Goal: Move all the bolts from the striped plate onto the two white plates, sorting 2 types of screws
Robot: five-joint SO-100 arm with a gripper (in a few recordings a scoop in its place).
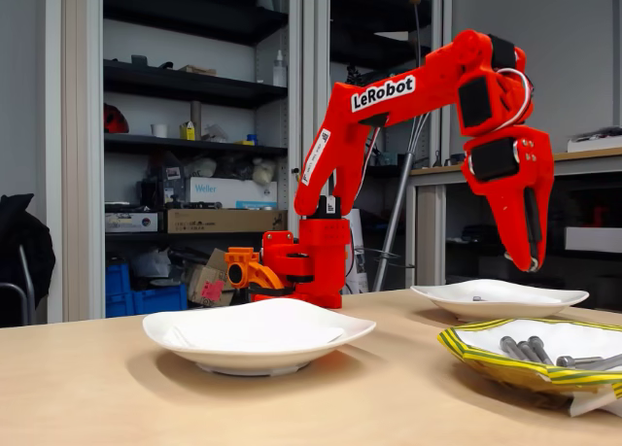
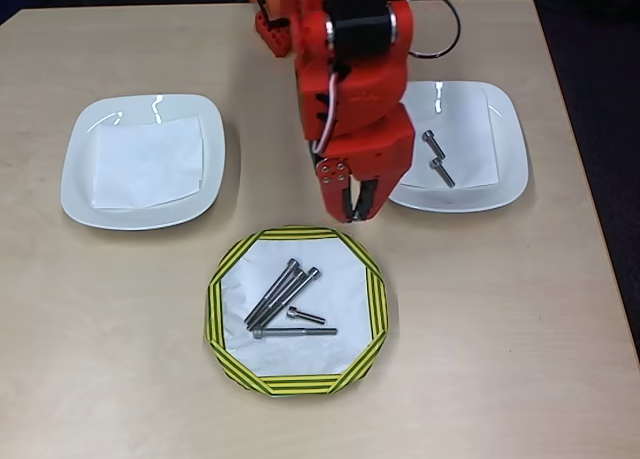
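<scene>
The striped plate (image 2: 214, 309) (image 1: 486, 362) lies at the table's front and holds four long bolts (image 2: 276, 292) (image 1: 525, 349) and one short bolt (image 2: 306, 316). Two short bolts (image 2: 437, 157) (image 1: 478, 298) rest on the right white plate (image 2: 510, 149) (image 1: 544, 299). A sheet of white paper is all that lies in the left white plate (image 2: 75, 169) (image 1: 194, 341). My gripper (image 2: 353, 211) (image 1: 533, 261) hangs in the air, pointing down, between the striped plate's far rim and the right white plate. Its jaws are shut on a bolt.
The red arm's base (image 1: 306, 266) stands at the back middle of the table. Shelves and a desk stand behind the table. Bare tabletop (image 2: 500, 329) lies right of the striped plate, and the table's right edge is close to the right plate.
</scene>
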